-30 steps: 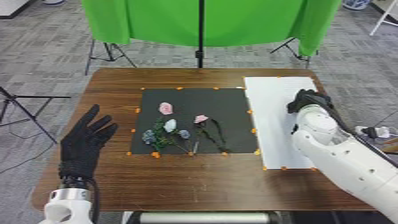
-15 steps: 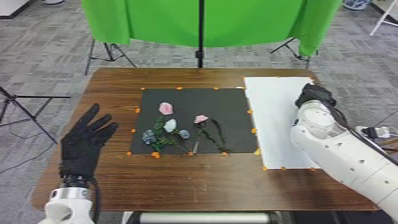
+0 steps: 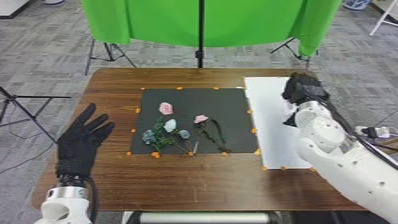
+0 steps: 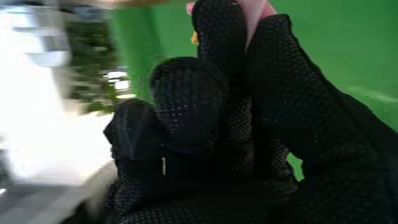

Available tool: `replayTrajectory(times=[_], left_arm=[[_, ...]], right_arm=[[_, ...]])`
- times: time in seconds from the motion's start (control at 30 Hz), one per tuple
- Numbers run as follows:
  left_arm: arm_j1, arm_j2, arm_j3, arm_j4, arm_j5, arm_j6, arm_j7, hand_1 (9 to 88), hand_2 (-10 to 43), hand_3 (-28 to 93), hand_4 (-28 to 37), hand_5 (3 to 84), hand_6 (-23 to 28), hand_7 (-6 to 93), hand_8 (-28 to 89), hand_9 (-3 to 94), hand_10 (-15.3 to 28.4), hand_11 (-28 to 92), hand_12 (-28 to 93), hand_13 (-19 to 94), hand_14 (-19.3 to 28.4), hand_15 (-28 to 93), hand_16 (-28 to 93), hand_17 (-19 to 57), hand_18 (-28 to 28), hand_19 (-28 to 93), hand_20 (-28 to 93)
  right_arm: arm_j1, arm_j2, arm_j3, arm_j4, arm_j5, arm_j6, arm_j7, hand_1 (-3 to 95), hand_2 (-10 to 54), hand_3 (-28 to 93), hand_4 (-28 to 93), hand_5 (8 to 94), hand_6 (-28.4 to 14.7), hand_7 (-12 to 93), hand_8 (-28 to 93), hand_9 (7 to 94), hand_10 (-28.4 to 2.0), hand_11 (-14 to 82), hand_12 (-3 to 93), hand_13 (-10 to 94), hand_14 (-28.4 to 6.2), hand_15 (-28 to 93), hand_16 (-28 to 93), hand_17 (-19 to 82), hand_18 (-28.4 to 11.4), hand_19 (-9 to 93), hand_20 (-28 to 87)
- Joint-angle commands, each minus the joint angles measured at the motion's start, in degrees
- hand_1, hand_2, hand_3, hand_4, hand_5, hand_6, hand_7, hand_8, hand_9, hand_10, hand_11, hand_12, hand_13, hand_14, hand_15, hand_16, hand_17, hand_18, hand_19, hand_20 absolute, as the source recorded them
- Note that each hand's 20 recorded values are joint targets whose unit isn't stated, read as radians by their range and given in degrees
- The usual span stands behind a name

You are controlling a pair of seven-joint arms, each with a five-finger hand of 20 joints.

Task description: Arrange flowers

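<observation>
Left robot hand point(image 3: 80, 142), fingers extended; right robot hand point(image 3: 305, 89) pinching, other fingers curled.

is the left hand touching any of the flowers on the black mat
No, the left hand is open off to the left of the black mat, apart from the flowers.

The brown table point(image 3: 115, 187) is wood with a faint sheen, while the black mat point(image 3: 233, 102) on it looks matt and the white sheet point(image 3: 266, 112) smooth and paper-like. The left hand point(image 3: 78, 150) and right hand point(image 3: 305, 89) wear dull black fabric, which the right wrist view shows as rough and finely dimpled on the right hand point(image 4: 311, 100), against the smooth, matt petals of the pink flower point(image 4: 256, 11). Both white arms have smooth, plastic-looking shells, and the green backdrop point(image 3: 151, 25) is matt cloth.
</observation>
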Motion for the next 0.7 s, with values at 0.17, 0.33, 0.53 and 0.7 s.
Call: replayTrajectory(times=[0.17, 0.33, 0.53, 0.7], left_arm=[[0.92, -1.33, -0.21, 0.00, 1.05, -0.90, -1.01, 21.8, 6.6, 79, -28.3, 33.0, 5.9, 14.2, -11, 33.2, 17.8, 26, 11, 24, 24.6, 52, -7, -7.8, 26.2, 55, 23], [0.65, -1.69, -0.15, 0.12, 1.34, -1.25, -1.36, 22.0, 6.6, 79, -28.3, 33.1, 5.9, 14.2, -11, 33.2, 17.9, 26, 11, 24, 24.5, 52, -7, -7.8, 26.2, 55, 23], [0.97, -1.71, -0.27, -0.01, 1.41, -1.07, -1.28, 21.9, 6.5, 79, -28.3, 33.1, 5.9, 14.3, -11, 33.3, 17.9, 26, 11, 24, 24.5, 52, -7, -7.8, 26.2, 55, 22], [1.37, -1.02, -0.28, -0.16, 0.74, -0.34, -0.93, 22.2, 6.6, 79, -28.3, 33.2, 6.0, 14.2, -11, 33.2, 18.0, 26, 11, 24, 24.5, 52, -7, -7.8, 26.3, 55, 22]], right_arm=[[-6.78, -6.59, -0.35, -8.13, -3.33, -8.36, -6.70, 59.3, -9.5, 73, -28, 86.0, 2.2, 23, 3, 93.7, -6.1, 12.7, 34.4, 77, -1.7, 66, 28, 38, -18.4, 93, 56], [-6.98, -9.00, -1.23, -8.07, -4.69, -11.30, -8.36, 58.5, -9.5, 73, -28, 84.8, 2.6, 24, 2, 93.6, -6.4, 12.3, 35.5, 75, -2.7, 68, 28, 37, -18.2, 93, 56], [-8.47, -10.10, -0.82, -8.94, -7.07, -14.64, -10.09, 57.6, -9.5, 73, -28, 84.5, 3.6, 24, 0, 93.1, -6.5, 13.4, 37.2, 73, -4.5, 71, 27, 34, -19.4, 93, 58], [-10.51, -11.65, 1.83, -10.31, -8.18, -19.04, -12.46, 55.2, -9.5, 69, -28, 82.7, 3.4, 20, -1, 90.8, -6.4, 16.3, 37.9, 70, -6.9, 76, 22, 33, -20.3, 93, 58]])
